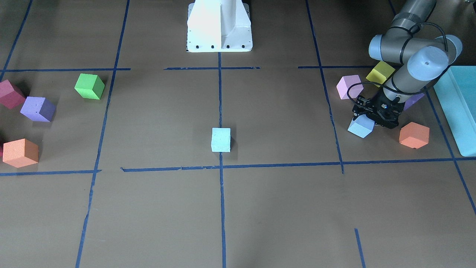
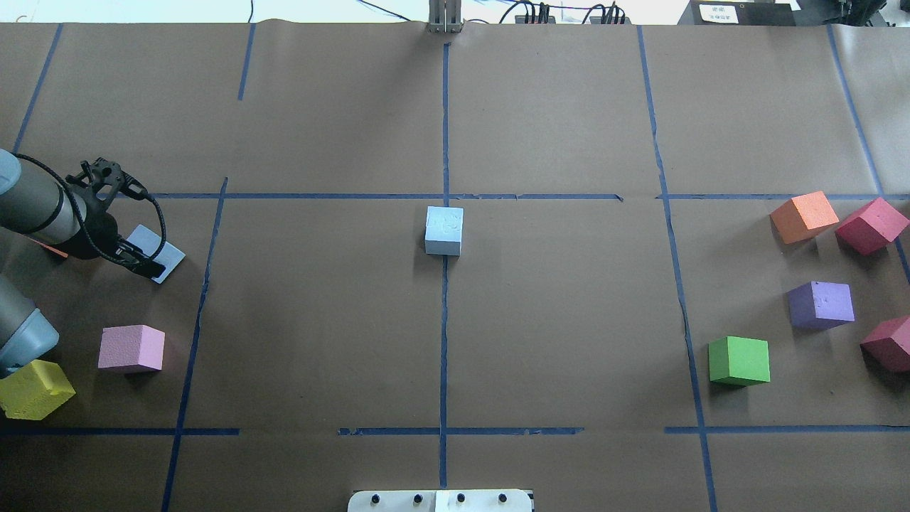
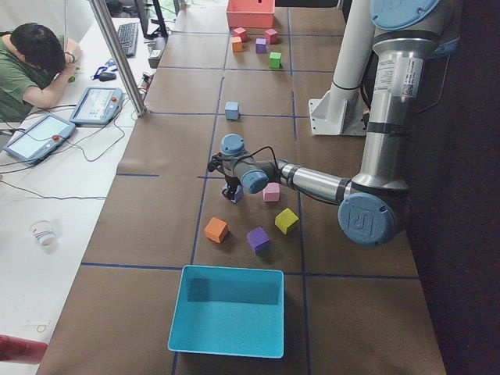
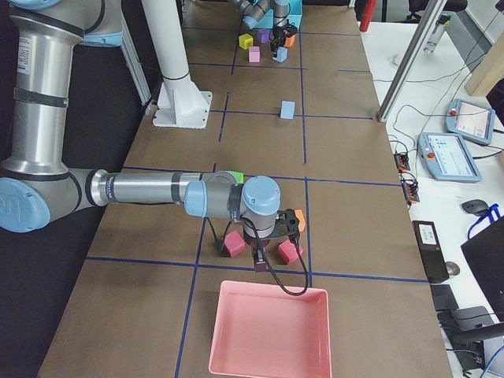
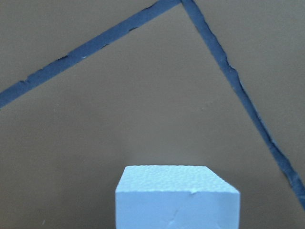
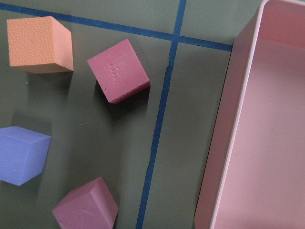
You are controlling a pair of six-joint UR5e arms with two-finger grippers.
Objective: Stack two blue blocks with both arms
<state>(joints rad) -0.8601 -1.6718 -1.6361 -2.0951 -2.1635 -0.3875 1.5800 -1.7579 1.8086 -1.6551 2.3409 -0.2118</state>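
Observation:
One pale blue block (image 1: 221, 140) sits alone at the table's centre on a tape line, just short of the crossing (image 2: 444, 230). The other blue block (image 1: 360, 127) is at my left side, under my left gripper (image 1: 373, 118). The gripper is down over this block with its fingers against the block's sides (image 2: 146, 257). The left wrist view shows this block (image 5: 176, 198) close at the bottom centre. My right gripper (image 4: 265, 246) hangs above the cubes at the far right end, away from both blue blocks. It is open.
Pink (image 2: 131, 348), yellow (image 2: 34, 388) and orange (image 1: 414, 135) cubes and a teal box (image 1: 459, 111) surround the left arm. Green (image 2: 739, 360), purple (image 2: 821, 304), orange (image 2: 803, 216) and maroon (image 2: 871, 225) cubes lie on the right, beside a pink tray (image 4: 268, 331).

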